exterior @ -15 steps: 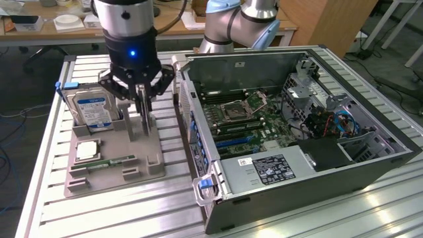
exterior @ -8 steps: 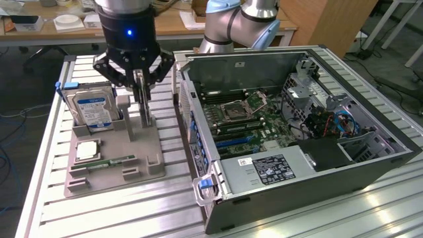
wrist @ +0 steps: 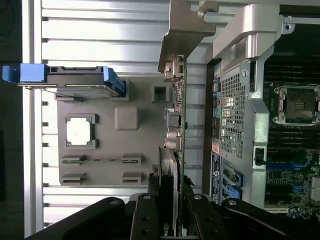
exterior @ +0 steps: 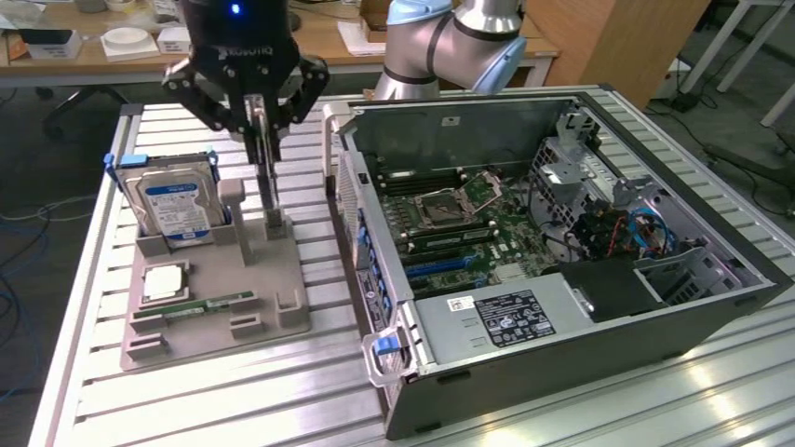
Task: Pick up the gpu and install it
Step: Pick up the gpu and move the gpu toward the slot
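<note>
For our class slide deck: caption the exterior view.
Gripper clamps the upright graphics card at its gray holder, beside the open computer case.

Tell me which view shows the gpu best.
The wrist view: the gpu runs edge-on from the tool out to its pale bracket. The exterior view gives just a thin dark edge under the tool.

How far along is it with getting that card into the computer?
Done: the gripper is clamped on the gpu. In hand: the card stands upright over the grey holder tray; I cannot tell whether it is clear of its slot. Left: it is not yet in the computer case, which lies open beside the tray.
</note>
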Tool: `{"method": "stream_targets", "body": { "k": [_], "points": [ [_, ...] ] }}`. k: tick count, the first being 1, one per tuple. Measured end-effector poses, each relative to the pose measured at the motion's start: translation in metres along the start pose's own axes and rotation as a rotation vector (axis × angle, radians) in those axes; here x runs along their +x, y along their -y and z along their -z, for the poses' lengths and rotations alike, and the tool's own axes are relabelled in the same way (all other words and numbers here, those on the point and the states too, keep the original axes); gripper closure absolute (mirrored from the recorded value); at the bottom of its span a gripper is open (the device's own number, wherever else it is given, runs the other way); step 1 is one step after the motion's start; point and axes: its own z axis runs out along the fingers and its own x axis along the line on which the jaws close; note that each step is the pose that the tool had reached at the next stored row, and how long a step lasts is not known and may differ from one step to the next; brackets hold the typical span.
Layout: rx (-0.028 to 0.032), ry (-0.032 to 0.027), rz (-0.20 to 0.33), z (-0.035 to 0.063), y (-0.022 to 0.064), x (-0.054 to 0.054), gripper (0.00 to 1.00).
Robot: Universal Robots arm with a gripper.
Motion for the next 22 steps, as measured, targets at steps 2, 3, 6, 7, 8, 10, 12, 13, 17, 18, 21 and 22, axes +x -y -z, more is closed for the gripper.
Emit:
{"method": "stream_targets", "body": {
  "k": [2, 3, 6, 7, 8, 10, 12, 13, 17, 18, 21, 22],
  "points": [
    [-0.0001, 0.0001, 0.000, 0.0089, -0.0003, 0.000, 0.73],
    [-0.0001, 0.0001, 0.000, 0.0134, -0.0004, 0.000, 0.73],
    [-0.0001, 0.0000, 0.000, 0.0261, -0.0008, -0.001, 0.73],
    [0.0000, -0.0001, 0.000, 0.0275, -0.0008, -0.001, 0.73],
    [-0.0002, 0.0001, 0.000, 0.0276, -0.0008, -0.003, 0.73],
    [-0.0001, 0.0000, 0.000, 0.0276, -0.0008, -0.010, 0.73],
    [-0.0008, 0.0001, 0.000, 0.0273, -0.0008, -0.018, 0.73],
    [-0.0018, 0.0001, 0.000, 0.0273, -0.0008, -0.021, 0.73],
    [-0.0064, -0.0002, -0.001, 0.0270, -0.0008, -0.038, 0.73],
    [-0.0069, -0.0003, 0.000, 0.0269, -0.0008, -0.042, 0.73],
    [-0.0071, -0.0004, -0.001, 0.0267, -0.0008, -0.055, 0.73],
    [-0.0071, -0.0004, -0.001, 0.0266, -0.0008, -0.059, 0.73]
  ]
}}
